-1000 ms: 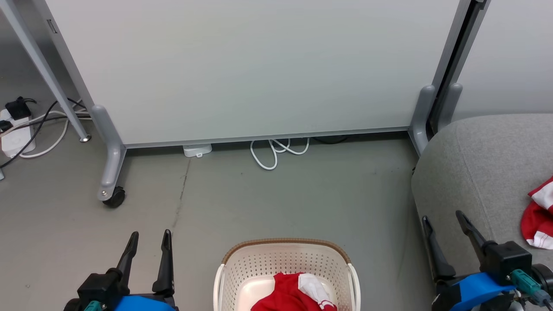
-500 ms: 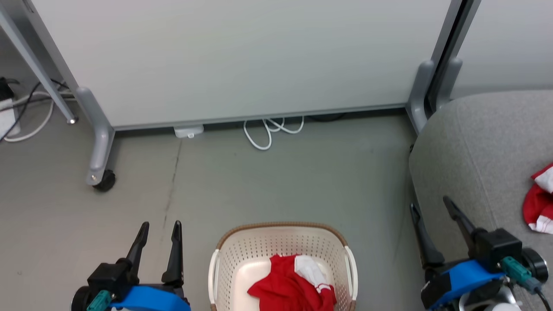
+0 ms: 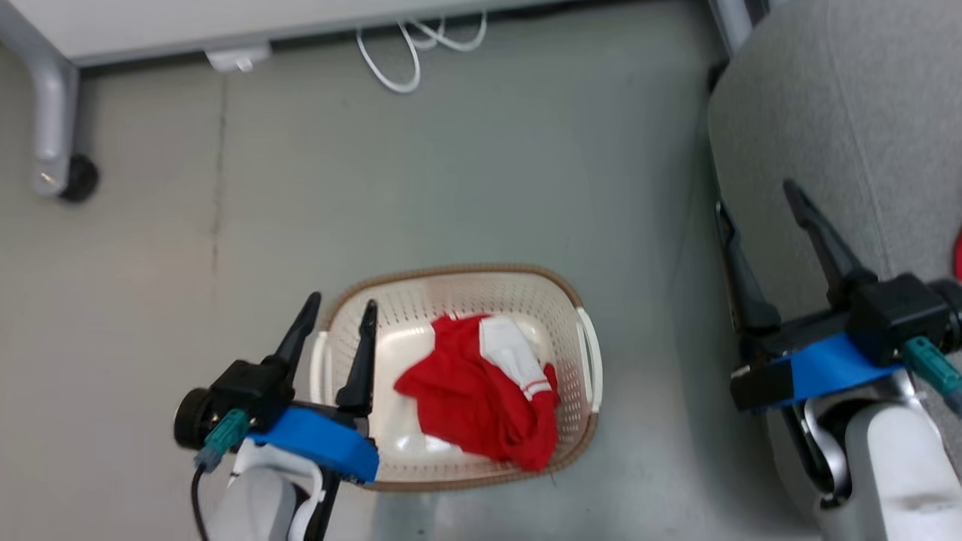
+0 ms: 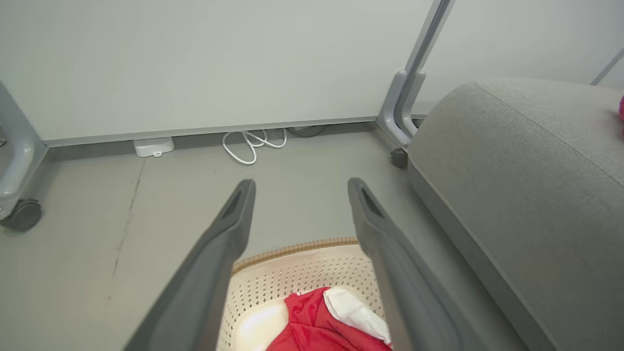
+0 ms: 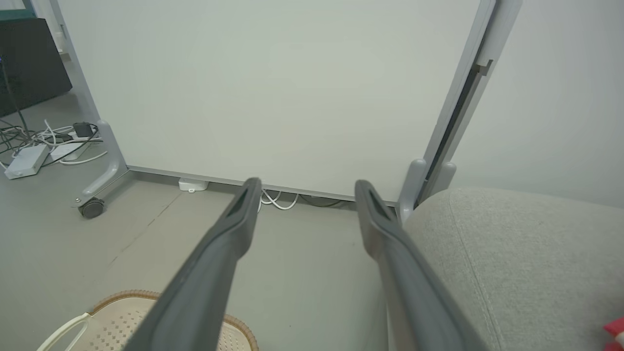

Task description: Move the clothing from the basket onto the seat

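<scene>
Head view: a red garment is seen crumpled in the basket, the left gripper poised over its left rim, the right gripper at the edge of the seat — both spread wide, nothing gripped. Left wrist view: the garment is framed between parted fingers. Right wrist view: a second red piece is glimpsed on the seat.
</scene>
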{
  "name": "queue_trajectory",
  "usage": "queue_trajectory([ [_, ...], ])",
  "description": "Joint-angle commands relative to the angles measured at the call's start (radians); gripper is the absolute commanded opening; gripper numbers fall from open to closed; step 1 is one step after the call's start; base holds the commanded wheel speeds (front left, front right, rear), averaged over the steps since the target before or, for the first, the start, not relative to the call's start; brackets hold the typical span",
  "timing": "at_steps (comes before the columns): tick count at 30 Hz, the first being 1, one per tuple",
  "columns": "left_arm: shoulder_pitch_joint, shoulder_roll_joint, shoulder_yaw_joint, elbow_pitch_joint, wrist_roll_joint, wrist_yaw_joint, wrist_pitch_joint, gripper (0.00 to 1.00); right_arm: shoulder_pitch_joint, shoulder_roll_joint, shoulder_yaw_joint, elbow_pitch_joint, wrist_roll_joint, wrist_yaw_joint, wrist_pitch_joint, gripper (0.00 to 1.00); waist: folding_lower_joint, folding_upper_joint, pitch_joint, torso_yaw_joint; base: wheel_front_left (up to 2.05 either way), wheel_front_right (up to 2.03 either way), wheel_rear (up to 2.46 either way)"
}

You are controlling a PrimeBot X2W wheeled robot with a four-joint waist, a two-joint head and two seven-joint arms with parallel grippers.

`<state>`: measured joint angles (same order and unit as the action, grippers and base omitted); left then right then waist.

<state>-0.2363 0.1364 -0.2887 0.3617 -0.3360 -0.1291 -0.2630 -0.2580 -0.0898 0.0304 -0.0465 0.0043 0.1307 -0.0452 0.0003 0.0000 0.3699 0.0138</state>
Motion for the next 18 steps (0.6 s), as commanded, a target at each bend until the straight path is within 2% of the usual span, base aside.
queue_trajectory([
  [1,-0.036,0.008,-0.018,0.014,-0.008,-0.002,-0.003,1.0,-0.032,-0.005,0.004,-0.007,-0.005,0.0,-0.002,1.0,-0.0003,0.0,0.137,-0.07,0.0,0.0,0.0],
  [11,-0.237,0.042,-0.233,0.224,-0.089,-0.002,-0.003,1.0,-0.121,0.015,0.021,-0.021,0.001,0.0,-0.04,1.0,-0.0003,0.0,0.335,-0.187,0.0,0.0,0.0],
  [18,-0.325,0.064,-0.333,0.394,-0.178,-0.002,0.003,1.0,-0.123,0.036,0.056,-0.01,0.016,0.0,-0.082,1.0,-0.0003,0.0,0.427,-0.27,0.0,0.0,0.0],
])
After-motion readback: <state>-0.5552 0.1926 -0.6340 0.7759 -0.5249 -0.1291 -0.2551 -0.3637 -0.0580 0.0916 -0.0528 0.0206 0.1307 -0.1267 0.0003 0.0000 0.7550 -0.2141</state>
